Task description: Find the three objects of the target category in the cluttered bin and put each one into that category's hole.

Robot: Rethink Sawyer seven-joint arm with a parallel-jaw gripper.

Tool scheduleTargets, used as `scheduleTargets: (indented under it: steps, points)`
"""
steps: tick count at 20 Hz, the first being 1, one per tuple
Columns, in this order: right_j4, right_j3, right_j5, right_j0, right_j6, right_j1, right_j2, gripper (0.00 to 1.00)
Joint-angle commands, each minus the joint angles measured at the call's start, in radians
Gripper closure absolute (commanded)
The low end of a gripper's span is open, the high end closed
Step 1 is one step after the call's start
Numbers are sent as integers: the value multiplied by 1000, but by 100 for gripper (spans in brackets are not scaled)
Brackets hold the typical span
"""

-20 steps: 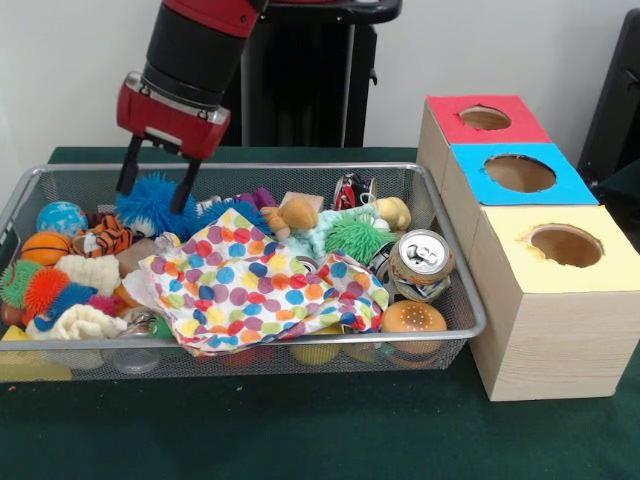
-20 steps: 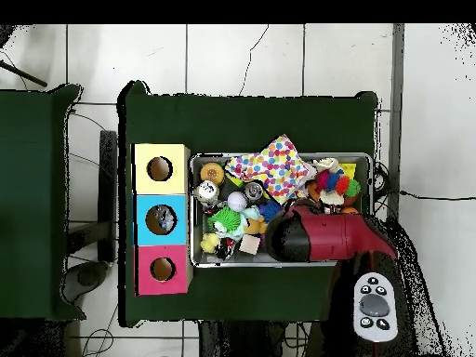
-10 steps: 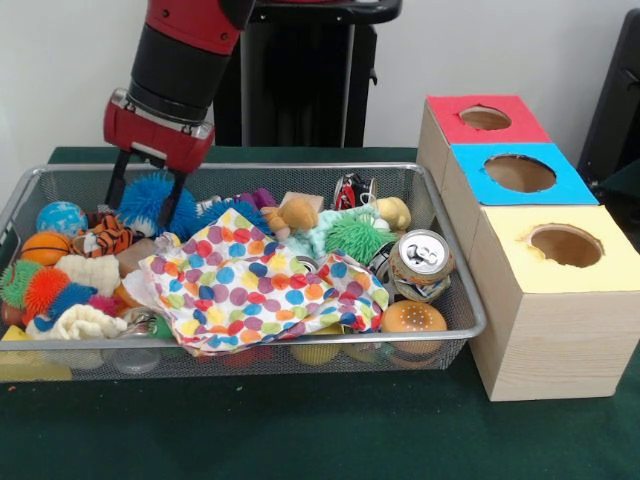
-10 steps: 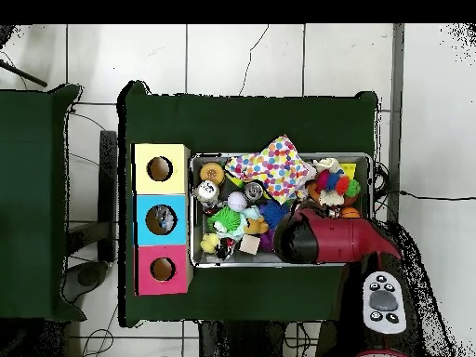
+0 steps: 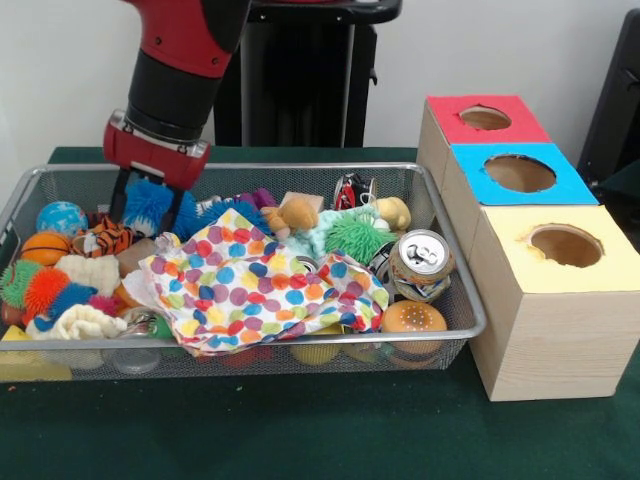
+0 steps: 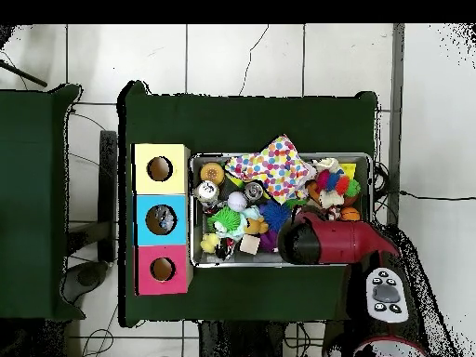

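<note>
Fingers: the red-and-black gripper [image 5: 147, 203] stood spread, straddling the spiky blue rubber ball [image 5: 152, 206].
Ball: far corner of the wire mesh bin [image 5: 455, 280], beside the tiger-striped toy [image 5: 105, 238].
Technique: likely sink lower, then close squarely.

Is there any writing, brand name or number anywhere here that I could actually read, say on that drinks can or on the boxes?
None can be read.
drinks can: printed patterning on its side, too small and blurred to read.
small dark item at the back of the wire basket: markings, not legible.
red box, blue box, yellow box: plain coloured tops with holes, no lettering.
</note>
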Motion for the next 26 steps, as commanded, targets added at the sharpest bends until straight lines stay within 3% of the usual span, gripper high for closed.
scheduleTargets:
  steps: [1,8,15,26]
  points:
    - [-4,-14,-49,-66,26,69,157,0]
    - [-17,-59,-64,-141,-2,115,224,0]
    - [-52,-129,11,-240,-115,152,326,0]
    - [-94,-242,117,-280,-214,200,405,0]
